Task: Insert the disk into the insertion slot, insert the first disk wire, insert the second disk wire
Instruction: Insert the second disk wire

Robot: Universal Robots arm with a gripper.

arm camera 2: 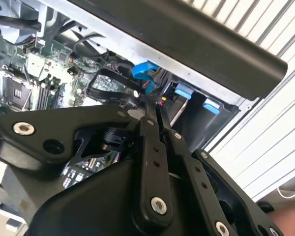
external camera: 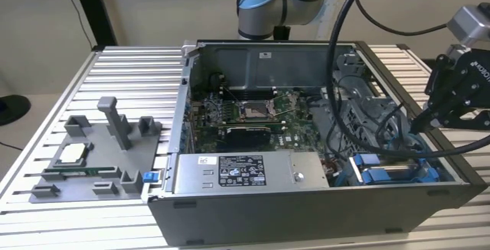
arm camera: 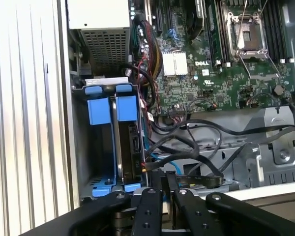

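Pointing almost straight down, the hand (external camera: 418, 128) hangs near the insertion slot (external camera: 387, 175)

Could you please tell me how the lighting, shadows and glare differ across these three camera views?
Exterior view: even light, the table slats bright, the insertion slot in shade. First wrist view: the slats glare pale, while the disk sits dim in the slot. Second wrist view: the black tool darkens the foreground, slats washed out behind.
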